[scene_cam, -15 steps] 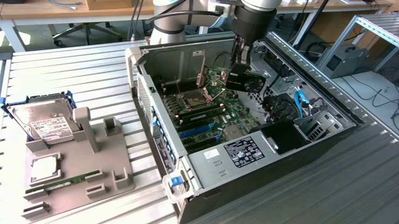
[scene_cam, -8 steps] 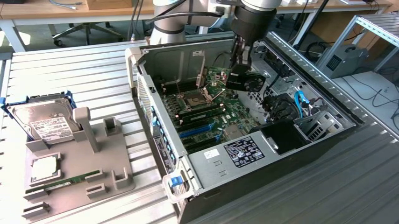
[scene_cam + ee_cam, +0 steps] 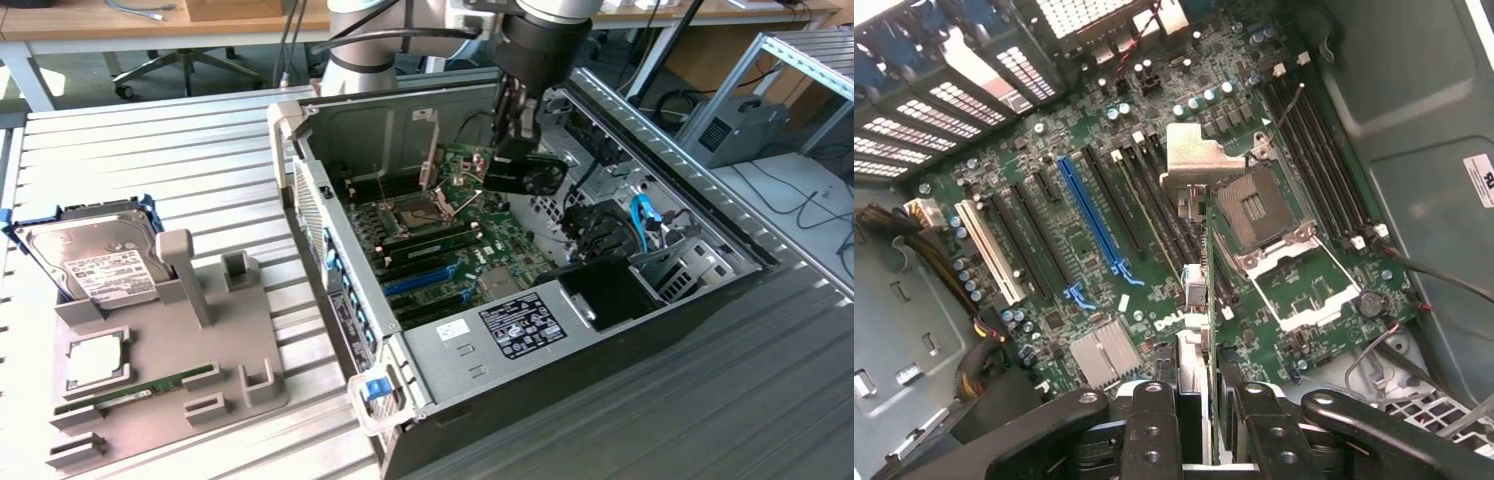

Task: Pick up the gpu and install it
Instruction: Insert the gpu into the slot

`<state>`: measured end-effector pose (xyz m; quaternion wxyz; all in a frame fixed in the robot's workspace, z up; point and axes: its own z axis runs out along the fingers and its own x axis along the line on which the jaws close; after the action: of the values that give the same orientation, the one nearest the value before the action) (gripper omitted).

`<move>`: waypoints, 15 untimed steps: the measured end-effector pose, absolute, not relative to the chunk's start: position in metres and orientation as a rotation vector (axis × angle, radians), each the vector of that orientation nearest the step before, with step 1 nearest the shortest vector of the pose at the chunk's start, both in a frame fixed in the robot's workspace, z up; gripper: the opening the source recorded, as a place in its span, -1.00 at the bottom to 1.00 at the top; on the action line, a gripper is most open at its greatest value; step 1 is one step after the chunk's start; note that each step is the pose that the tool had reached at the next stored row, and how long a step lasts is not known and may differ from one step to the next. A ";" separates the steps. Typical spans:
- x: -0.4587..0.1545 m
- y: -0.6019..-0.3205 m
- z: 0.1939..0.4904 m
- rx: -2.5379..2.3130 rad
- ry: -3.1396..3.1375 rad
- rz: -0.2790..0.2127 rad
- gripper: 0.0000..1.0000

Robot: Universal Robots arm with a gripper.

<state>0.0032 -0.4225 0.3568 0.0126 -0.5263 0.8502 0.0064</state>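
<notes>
The gpu [image 3: 527,175], a black card with a round fan, hangs inside the open computer case [image 3: 601,330] above the motherboard [image 3: 461,245]. My gripper [image 3: 513,148] reaches down from above and is shut on its upper edge. In the wrist view the gpu [image 3: 1201,335] appears edge-on as a thin green strip between the two black fingers [image 3: 1154,430]. It hovers over the board between the blue expansion slot [image 3: 1092,215] and the open CPU socket [image 3: 1254,205], apart from the slots.
The case lies on its side on a slatted metal table. At the exterior view's left, a grey fixture [image 3: 174,340] holds a silver hard drive [image 3: 87,255] and a green memory stick [image 3: 147,385]. Cables, one of them light blue, lie at the case's right end.
</notes>
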 end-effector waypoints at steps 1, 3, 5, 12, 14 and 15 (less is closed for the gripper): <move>0.003 -0.423 0.357 -1.653 2.642 0.020 -0.46; 0.003 -0.423 0.357 -1.667 2.633 0.020 -0.46; 0.003 -0.423 0.357 -1.680 2.625 0.020 -0.46; 0.003 -0.423 0.357 -1.730 2.593 0.021 -0.46; 0.003 -0.423 0.357 -1.742 2.584 0.021 -0.46; 0.003 -0.423 0.357 -1.749 2.580 0.022 -0.46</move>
<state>0.0032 -0.4225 0.3568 0.0123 -0.5609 0.8277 0.0069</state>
